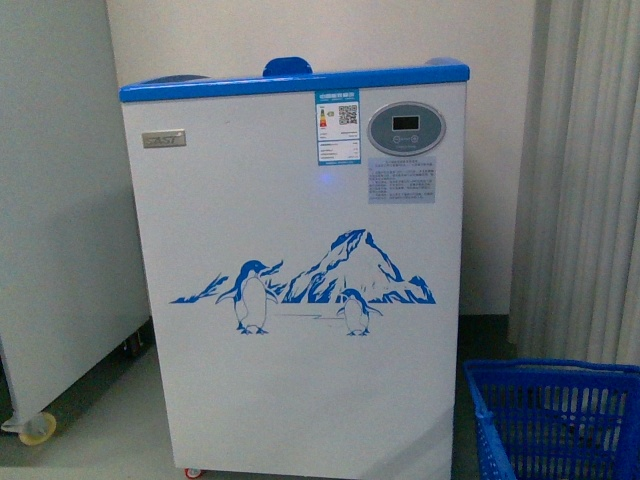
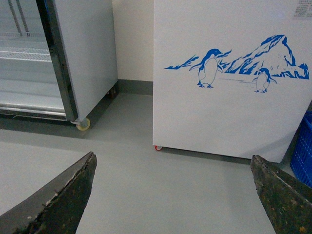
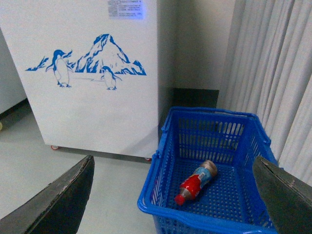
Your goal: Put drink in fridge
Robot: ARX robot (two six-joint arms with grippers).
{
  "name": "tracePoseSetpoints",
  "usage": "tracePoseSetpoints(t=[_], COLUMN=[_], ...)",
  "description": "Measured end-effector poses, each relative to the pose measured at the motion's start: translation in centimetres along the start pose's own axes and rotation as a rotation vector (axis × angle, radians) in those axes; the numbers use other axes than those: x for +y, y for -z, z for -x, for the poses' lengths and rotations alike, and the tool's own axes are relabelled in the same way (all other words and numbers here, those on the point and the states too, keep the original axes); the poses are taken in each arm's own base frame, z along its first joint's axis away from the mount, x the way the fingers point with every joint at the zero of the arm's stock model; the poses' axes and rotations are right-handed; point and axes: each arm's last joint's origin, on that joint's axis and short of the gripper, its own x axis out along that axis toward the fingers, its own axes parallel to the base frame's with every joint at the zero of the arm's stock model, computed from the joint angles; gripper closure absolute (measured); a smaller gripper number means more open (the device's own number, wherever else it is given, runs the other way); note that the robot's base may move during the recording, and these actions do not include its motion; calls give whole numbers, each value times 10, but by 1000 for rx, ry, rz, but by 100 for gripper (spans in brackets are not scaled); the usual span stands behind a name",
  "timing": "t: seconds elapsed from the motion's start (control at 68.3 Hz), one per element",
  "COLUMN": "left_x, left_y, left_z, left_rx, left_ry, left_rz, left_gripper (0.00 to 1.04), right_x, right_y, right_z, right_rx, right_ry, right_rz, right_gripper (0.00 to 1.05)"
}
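Standing mid-frame on grey floor (image 1: 100,430), fridge (image 1: 300,300), drink (image 3: 196,182) lying in blue basket (image 1: 545,415) lower right, left end effector (image 2: 165,195) and right end effector (image 3: 170,195) spread wide

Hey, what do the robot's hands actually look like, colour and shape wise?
Only the fingers show. The left hand has two dark grey, wedge-shaped fingers with scuffed, pale-flecked edges. The right hand looks the same. No cables, markings or arm sections are visible.
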Motion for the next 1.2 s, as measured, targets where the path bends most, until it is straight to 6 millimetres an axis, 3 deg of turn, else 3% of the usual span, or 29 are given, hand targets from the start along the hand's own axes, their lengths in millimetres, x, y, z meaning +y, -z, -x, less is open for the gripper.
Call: tracePoseSetpoints(t=[0.937,1.01,1.098,1.2], left_x=[0,0,0,0], left_y=[0,0,0,0], left_z=[0,0,0,0], left_rx=[2,2,1,2], left_ry=[0,0,-1,0], left_rz=[0,0,0,0], left_gripper=[8,8,8,8], right_x=[0,-3,-23,-55], right_y=[0,2,17,41], right_z=[0,-2,-19,-53], right_rx=[4,241,713,843], right_ry=[4,145,407,558], right_rz=[0,-62,-118,-198], right_gripper=[8,8,8,8])
